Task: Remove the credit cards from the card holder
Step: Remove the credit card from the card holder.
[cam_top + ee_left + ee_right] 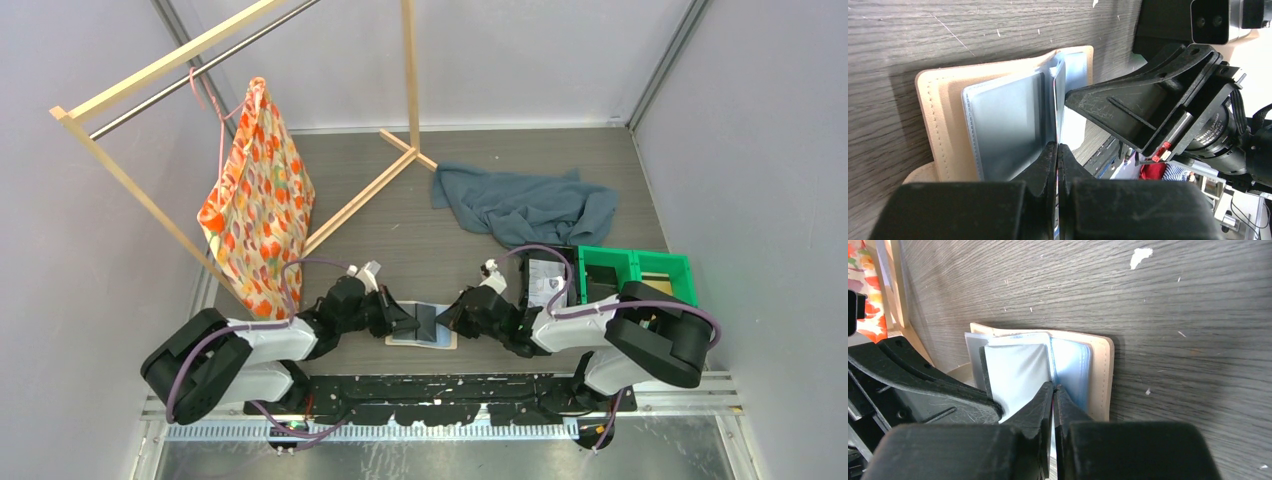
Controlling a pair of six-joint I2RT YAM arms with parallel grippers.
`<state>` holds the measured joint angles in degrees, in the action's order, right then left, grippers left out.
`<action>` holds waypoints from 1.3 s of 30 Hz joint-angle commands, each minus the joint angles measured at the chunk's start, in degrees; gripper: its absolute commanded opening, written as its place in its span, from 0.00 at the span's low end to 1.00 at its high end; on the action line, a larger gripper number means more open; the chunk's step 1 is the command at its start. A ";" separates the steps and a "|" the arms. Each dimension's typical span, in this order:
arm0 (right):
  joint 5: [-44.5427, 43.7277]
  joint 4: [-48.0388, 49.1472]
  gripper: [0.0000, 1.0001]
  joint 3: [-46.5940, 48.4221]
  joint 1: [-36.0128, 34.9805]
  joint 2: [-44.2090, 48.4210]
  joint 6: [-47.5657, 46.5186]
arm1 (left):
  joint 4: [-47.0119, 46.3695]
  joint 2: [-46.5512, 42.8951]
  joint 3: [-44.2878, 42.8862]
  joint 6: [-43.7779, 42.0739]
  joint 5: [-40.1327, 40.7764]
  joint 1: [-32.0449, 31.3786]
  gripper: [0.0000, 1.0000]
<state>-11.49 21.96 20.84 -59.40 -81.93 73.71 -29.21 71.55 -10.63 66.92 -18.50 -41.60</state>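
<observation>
A: Tan leather card holder [935, 115] lying open on counter [998, 30], near edge, midway between both arms. Progress?

B: Barely begun. Left claw [1057, 150] pressed together on one thin dark edge, likely a credit card [1055, 107], not yet out. Right claw [1053, 390] pinching a pale blue pocket leaf. Counted: one holder, one card visible, none lying free.

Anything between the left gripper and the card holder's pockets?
Only a thin upright edge. The left gripper is shut at an upright leaf of the card holder; card or sleeve, I cannot tell. The right gripper, shut on the holder's leaves, crowds it from the opposite side.
</observation>
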 commanded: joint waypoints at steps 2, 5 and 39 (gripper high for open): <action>-0.91 -6.69 0.09 -0.95 -0.15 -2.63 -0.55 | 3.05 -3.43 0.41 -2.07 1.37 1.14 0.01; -0.99 -6.66 0.08 -0.81 -0.11 -2.87 -0.46 | 3.81 -3.90 0.89 -2.29 1.54 1.42 0.01; -1.15 -7.37 0.08 0.85 -0.09 -4.44 0.20 | 3.73 -8.51 6.50 -2.85 3.89 1.61 0.15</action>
<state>-10.33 22.65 22.26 -59.57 -84.14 75.40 -25.65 62.98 -4.75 65.43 -14.96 -40.42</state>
